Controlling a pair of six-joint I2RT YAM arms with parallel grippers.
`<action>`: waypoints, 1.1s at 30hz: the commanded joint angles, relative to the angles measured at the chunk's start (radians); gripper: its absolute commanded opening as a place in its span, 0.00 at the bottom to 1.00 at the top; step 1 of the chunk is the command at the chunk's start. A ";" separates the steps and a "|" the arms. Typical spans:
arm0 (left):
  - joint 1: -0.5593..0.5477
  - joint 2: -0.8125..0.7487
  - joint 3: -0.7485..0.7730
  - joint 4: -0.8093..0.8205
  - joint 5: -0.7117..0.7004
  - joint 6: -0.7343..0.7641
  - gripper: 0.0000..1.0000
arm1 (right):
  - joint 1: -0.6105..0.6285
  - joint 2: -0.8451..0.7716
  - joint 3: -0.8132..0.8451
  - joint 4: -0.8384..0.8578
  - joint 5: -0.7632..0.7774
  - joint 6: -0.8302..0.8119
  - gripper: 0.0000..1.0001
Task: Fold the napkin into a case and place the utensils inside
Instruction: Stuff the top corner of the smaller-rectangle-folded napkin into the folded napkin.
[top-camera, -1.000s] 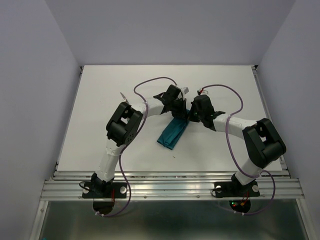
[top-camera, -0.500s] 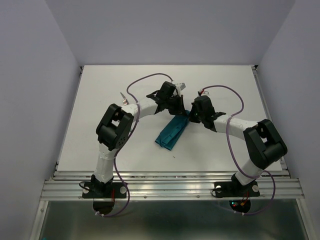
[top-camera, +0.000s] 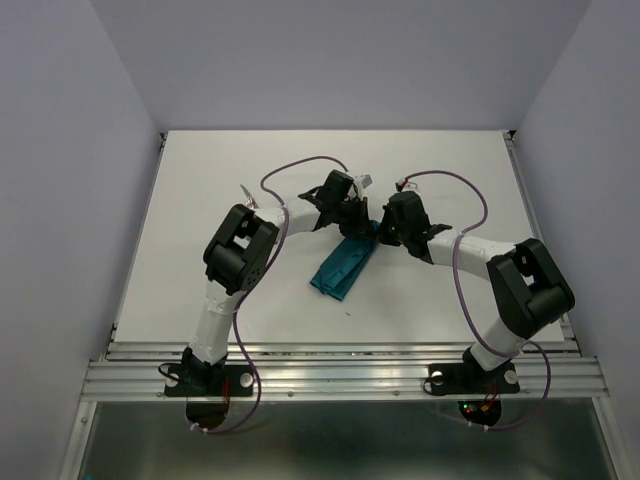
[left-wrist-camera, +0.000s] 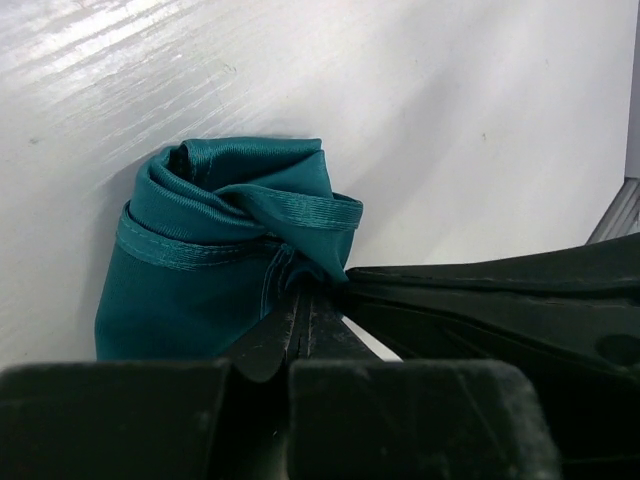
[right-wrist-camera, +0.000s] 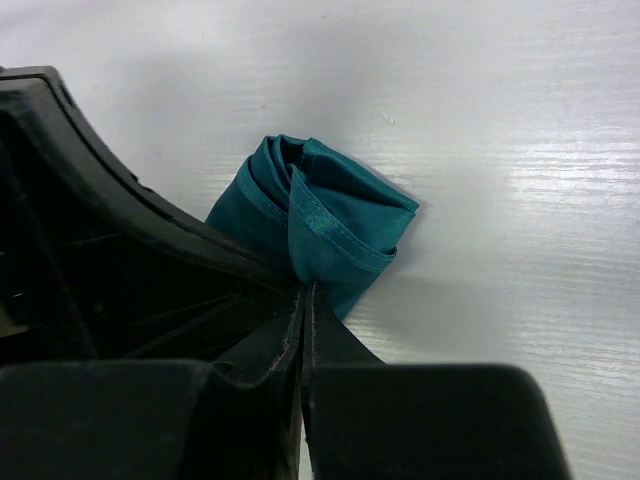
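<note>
The napkin (top-camera: 345, 262) is plain teal-green with a same-coloured stitched hem, the table (top-camera: 200, 220) white with faint glossy grain streaks, the left gripper (left-wrist-camera: 305, 297) and right gripper (right-wrist-camera: 305, 292) matte black, the arms (top-camera: 212, 320) white with black joints, and the walls (top-camera: 340, 60) pale lilac.

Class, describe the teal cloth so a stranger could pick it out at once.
On the white table, look where the left gripper and right gripper meet. Both pinch the far end of the napkin: a narrow folded teal strip, the only cloth there.
</note>
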 joint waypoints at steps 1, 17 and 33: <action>0.001 0.007 0.032 0.076 0.065 -0.038 0.00 | 0.000 -0.040 0.004 0.035 -0.007 -0.012 0.01; -0.017 0.082 0.043 0.196 0.051 -0.155 0.00 | 0.000 -0.035 -0.001 0.046 -0.051 -0.005 0.01; -0.019 -0.111 -0.087 0.179 0.022 -0.112 0.00 | 0.000 -0.034 -0.022 0.044 -0.007 0.005 0.01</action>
